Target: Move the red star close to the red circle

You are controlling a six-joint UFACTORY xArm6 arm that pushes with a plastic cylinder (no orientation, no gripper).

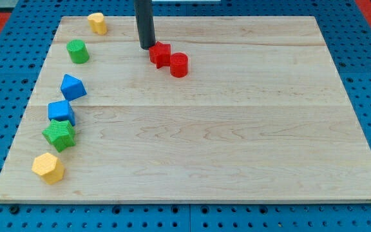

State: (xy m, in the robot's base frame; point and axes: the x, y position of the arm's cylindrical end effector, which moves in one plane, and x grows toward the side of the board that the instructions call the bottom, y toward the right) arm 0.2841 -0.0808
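The red star (160,54) lies near the view's top, a little left of centre, on the wooden board (237,129). The red circle (179,65) sits right beside it, to its lower right, touching or nearly touching. My tip (147,46) stands just to the upper left of the red star, touching or almost touching it.
Along the board's left side lie a yellow block (96,23) at the top, a green circle (78,51), a blue block (73,86), a blue cube (61,111), a green star (59,135) and a yellow hexagon (48,167). A blue pegboard surrounds the board.
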